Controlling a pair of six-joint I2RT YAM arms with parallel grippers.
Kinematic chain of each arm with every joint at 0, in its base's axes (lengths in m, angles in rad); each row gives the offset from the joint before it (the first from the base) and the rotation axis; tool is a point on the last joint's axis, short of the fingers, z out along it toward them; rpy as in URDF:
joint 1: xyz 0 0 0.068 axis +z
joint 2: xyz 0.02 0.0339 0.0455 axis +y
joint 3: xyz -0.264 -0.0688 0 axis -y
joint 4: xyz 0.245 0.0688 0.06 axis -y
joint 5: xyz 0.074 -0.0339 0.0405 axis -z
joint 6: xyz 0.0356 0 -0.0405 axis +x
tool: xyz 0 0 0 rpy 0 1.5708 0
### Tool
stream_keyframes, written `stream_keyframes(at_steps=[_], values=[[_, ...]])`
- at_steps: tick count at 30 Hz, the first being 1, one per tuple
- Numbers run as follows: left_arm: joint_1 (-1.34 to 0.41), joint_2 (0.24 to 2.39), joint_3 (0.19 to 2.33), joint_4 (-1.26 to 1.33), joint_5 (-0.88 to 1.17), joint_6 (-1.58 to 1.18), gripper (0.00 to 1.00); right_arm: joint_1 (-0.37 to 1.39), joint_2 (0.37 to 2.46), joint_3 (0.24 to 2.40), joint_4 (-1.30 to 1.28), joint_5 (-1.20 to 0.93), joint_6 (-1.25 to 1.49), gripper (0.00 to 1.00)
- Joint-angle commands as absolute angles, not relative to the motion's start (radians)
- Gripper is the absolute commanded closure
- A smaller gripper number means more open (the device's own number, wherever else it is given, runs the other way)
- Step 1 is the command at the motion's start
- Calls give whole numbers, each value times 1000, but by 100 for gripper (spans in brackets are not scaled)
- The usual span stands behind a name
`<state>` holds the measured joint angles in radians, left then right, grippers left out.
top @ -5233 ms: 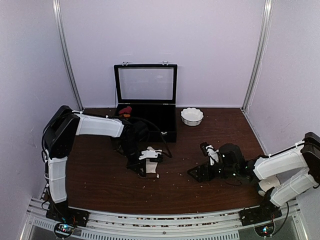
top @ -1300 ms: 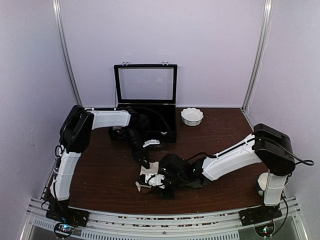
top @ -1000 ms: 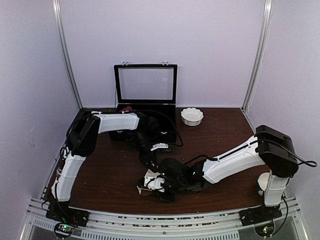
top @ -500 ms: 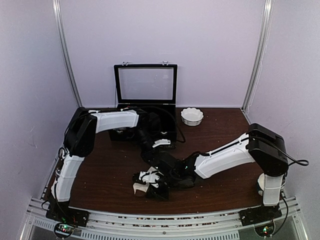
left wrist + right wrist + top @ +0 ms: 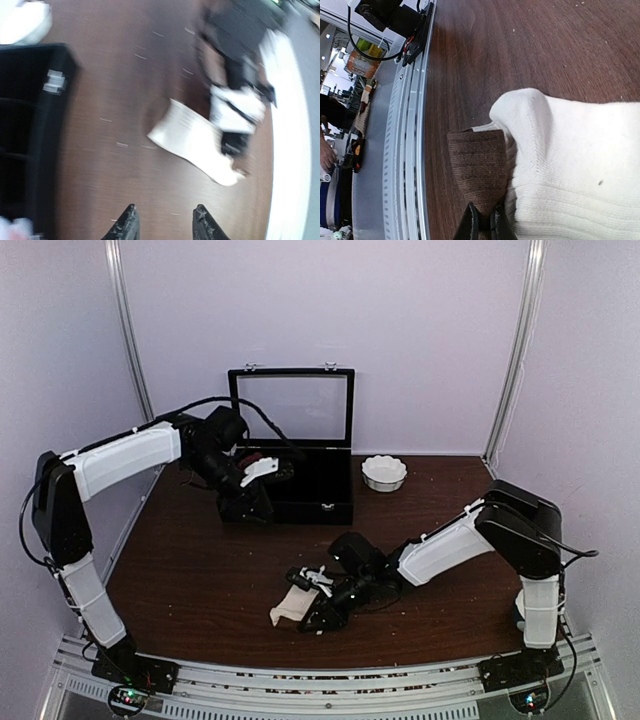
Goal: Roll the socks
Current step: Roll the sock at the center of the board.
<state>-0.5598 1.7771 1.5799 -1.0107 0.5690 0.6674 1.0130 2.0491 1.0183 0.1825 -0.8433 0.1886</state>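
Observation:
A cream ribbed sock lies on the brown table near the front edge; it also shows in the left wrist view and fills the right wrist view. A brown fabric flap lies folded against the sock's end. My right gripper is shut on that flap. Whether the flap belongs to this sock I cannot tell. My left gripper hangs open above bare table by the box's front left corner, far from the sock, with nothing between its fingers.
An open black box with a glass lid stands at the back, a dark red bundle in its left end. To its right sits a white bowl. A metal rail runs along the front edge. Crumbs dot the table.
My left arm has lifted off the sock and swung back left to the box. The right gripper has stayed shut on the sock's end, and the sock has hardly moved.

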Motion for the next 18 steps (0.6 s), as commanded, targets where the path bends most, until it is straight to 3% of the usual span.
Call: stream_keyframes(at_steps=[1, 8, 18], values=[[-602, 1760, 1422, -1093, 673, 817, 64, 960, 2171, 932, -34, -820, 274, 100], [-787, 1777, 1282, -1012, 580, 827, 66, 921, 2221, 946, -64, -827, 290, 100], [-872, 1814, 1210, -825, 525, 714, 65, 898, 2223, 983, -33, -844, 360, 100]])
